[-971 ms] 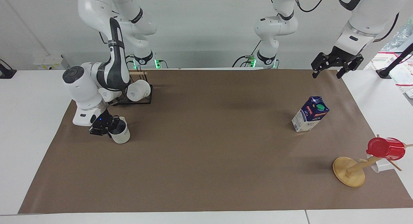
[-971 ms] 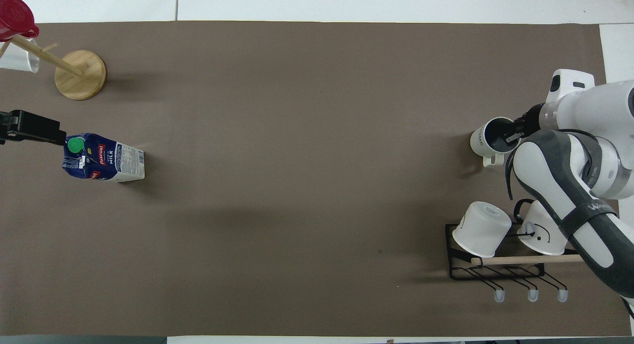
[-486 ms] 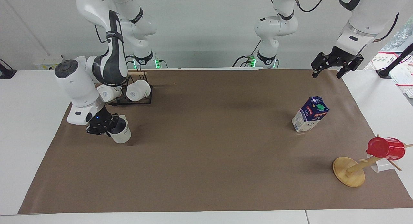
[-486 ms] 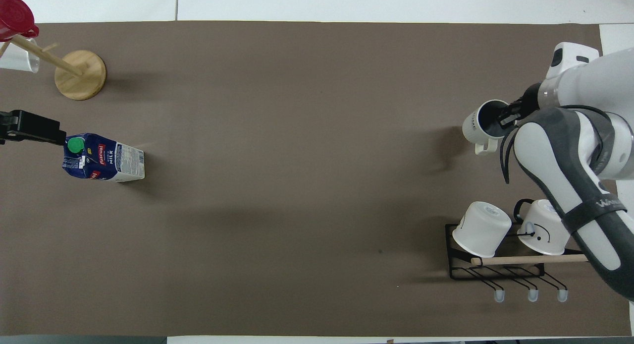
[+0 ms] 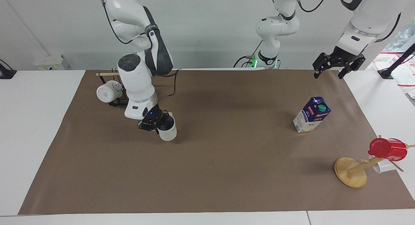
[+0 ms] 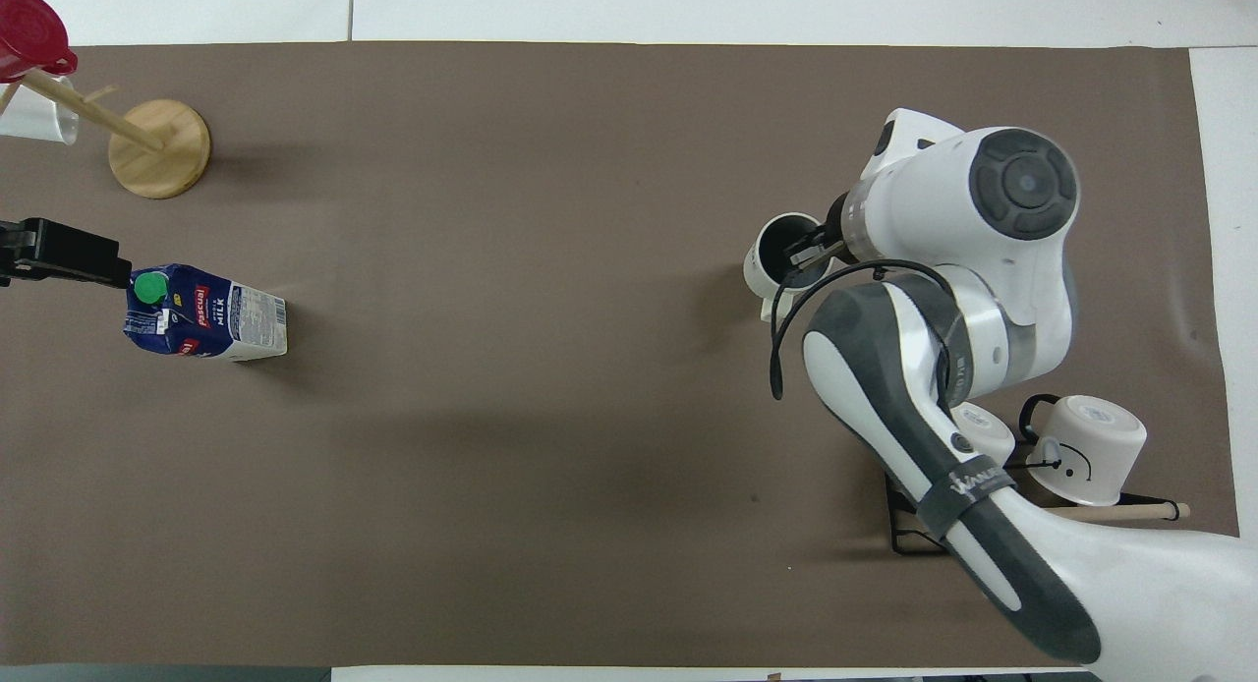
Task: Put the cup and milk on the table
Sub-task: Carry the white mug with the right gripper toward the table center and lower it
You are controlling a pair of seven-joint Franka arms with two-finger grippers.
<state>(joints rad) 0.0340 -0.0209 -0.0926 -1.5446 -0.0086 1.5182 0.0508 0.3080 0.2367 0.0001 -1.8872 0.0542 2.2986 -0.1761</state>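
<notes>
Step in hand, by judgement: carrying cup [image 5: 168,129] toward middle of worktop [image 5: 39,98].

Right gripper [image 5: 155,124]: fingers clamped on cup rim, one inside, one outside; cup upright, seemingly just above brown sheet [image 5: 207,173] — contact hard to confirm.

Milk [image 5: 312,114]: standing on sheet toward left arm's end, at 3 o'clock from cup in facing view, well apart.

Left gripper [image 5: 330,69]: waiting over sheet edge at 1 o'clock from milk, fingers spread, empty.

Next: lower cup flat, release, lift clear.
</notes>
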